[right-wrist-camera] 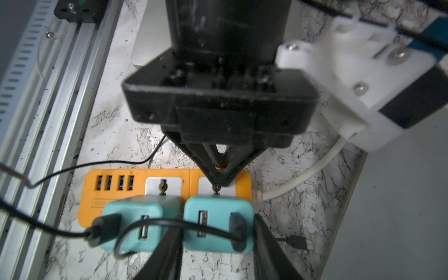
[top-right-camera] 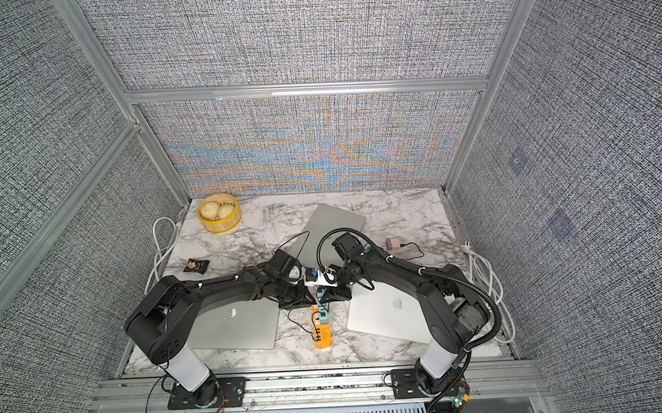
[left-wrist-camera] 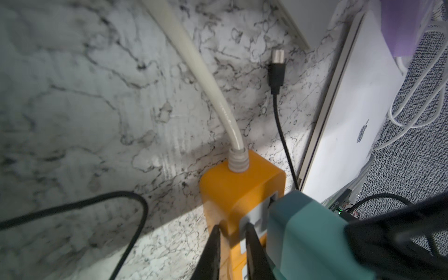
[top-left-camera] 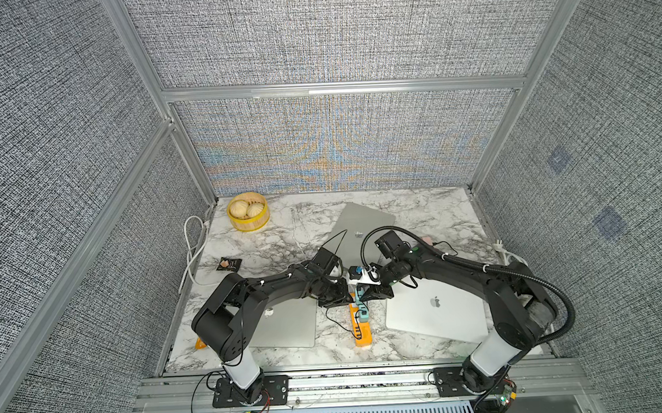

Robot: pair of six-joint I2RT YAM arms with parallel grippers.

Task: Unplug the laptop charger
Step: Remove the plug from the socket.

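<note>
An orange power strip (right-wrist-camera: pixel 97 211) (top-left-camera: pixel 362 330) lies mid-table between the laptops, with two teal chargers standing in its sockets. My right gripper (right-wrist-camera: pixel 218 226) (top-left-camera: pixel 365 295) is shut on the teal charger (right-wrist-camera: pixel 218 208) (left-wrist-camera: pixel 305 232) nearer the strip's white cord, with one finger down each side. A black cable (right-wrist-camera: pixel 169 221) loops out of that charger. My left gripper (left-wrist-camera: pixel 232 225) (right-wrist-camera: pixel 219 183) is nearly closed over the strip's long edge beside that charger. One of its fingers is on the side wall and the other on the white socket face.
Three closed silver laptops (top-left-camera: pixel 288 324) (top-left-camera: pixel 437 310) (top-left-camera: pixel 361 229) surround the strip. A loose black cable plug (left-wrist-camera: pixel 277 63) lies by the right laptop. A steamer basket (top-left-camera: pixel 249 226) stands back left, a pink adapter (top-right-camera: pixel 392 244) back right, and white cables (top-left-camera: pixel 193 251) run along the left edge.
</note>
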